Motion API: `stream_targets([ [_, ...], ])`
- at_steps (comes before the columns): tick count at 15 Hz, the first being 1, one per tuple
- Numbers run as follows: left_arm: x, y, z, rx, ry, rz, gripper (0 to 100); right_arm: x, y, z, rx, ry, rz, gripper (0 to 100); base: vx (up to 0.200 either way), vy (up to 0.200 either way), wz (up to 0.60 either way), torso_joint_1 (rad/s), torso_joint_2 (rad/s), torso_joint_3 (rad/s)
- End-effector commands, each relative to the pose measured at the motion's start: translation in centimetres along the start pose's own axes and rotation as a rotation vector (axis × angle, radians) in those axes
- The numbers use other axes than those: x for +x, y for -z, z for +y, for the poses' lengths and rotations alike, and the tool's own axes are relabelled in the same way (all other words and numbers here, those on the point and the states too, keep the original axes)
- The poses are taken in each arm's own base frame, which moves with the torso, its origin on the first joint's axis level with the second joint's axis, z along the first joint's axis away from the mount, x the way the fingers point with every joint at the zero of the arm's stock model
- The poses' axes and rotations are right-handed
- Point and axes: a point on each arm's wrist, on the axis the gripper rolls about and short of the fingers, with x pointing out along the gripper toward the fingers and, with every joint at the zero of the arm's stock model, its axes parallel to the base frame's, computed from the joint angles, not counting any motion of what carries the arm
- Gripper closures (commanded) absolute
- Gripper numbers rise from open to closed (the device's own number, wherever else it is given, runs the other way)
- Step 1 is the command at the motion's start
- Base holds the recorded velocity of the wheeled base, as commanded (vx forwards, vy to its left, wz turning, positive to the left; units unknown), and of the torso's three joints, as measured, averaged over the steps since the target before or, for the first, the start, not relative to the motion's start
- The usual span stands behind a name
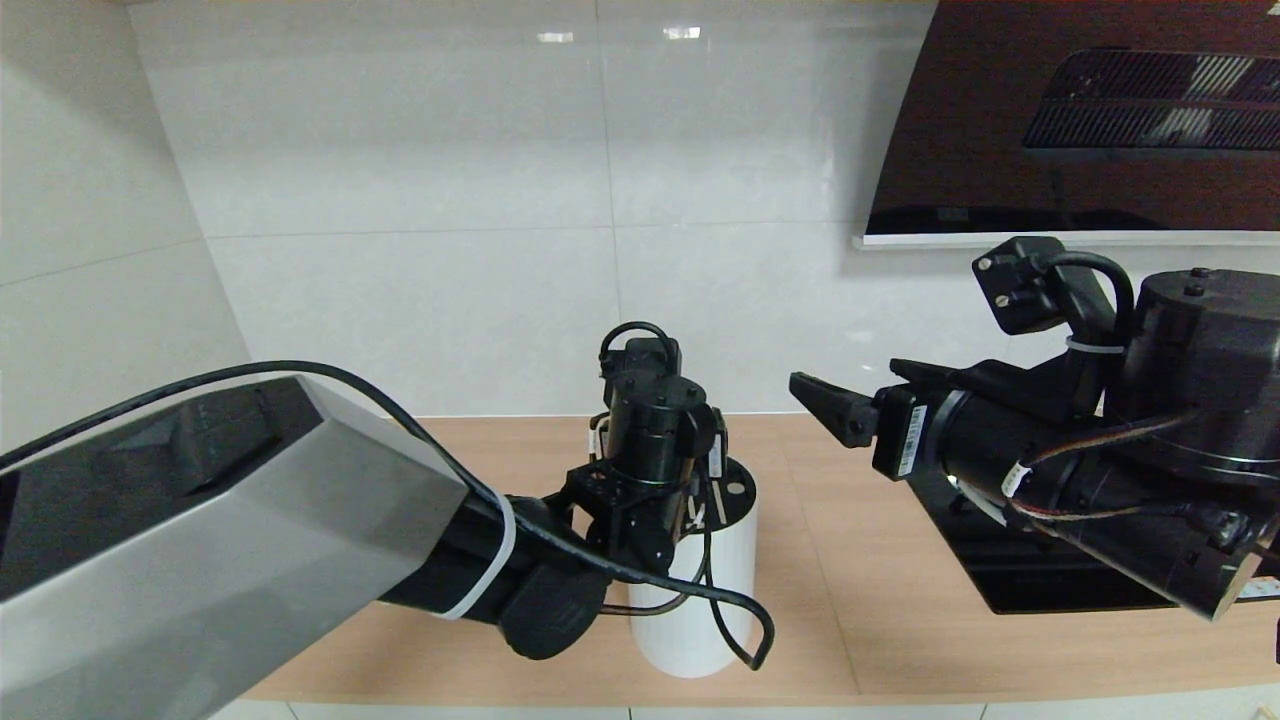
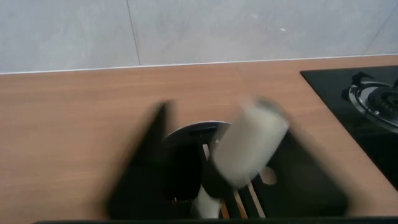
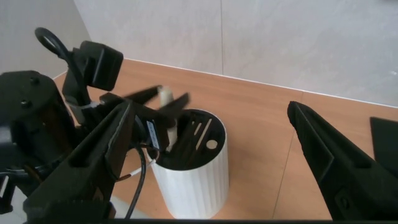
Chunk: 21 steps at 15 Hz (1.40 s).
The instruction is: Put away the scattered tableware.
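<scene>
The left gripper (image 3: 168, 98) hangs over the white slotted holder (image 1: 695, 600) on the wooden surface (image 1: 820, 600). Its fingers seem clamped on a blurred white-handled utensil (image 2: 249, 146). This looks like the stowing step: next, lower it straight into a slot and release. The right gripper (image 1: 845, 400) hovers beside, fingers apart.

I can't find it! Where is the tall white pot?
The white pot stands on the wooden counter in the middle of the head view, right beneath the left gripper, with the black stove to its right.

Matt wood-grain counter (image 1: 850, 600), glossy white wall tiles (image 1: 400, 150) — ribbed, plastic-looking white holder (image 1: 690, 640).
</scene>
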Motion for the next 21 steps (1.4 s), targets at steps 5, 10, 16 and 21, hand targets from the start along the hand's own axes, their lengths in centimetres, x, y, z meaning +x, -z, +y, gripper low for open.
stream_targets([
  [5,-0.3,-0.4,0.1,-0.004,0.0,-0.008,0,0.0,0.0,0.0,0.0,0.001,0.0,0,0.0,0.0,0.0,0.0,0.0,0.0],
  [10,-5.1,-6.2,1.1,-0.081,0.081,-0.119,0,-0.1,0.1,0.0,-0.005,0.001,0.002,0,0.0,0.0,0.0,0.0,0.0,0.0],
  [16,-15.2,-11.8,7.8,-0.006,0.269,-0.254,0,-1.2,-1.0,-1.5,-0.071,0.052,-0.038,0,0.0,0.0,0.0,0.0,0.0,0.0],
  [21,-22.9,-11.4,14.6,0.059,0.324,-0.371,0,-7.7,-3.1,-4.4,-0.121,0.161,-0.168,0,0.0,0.0,0.0,0.0,0.0,0.0],
])
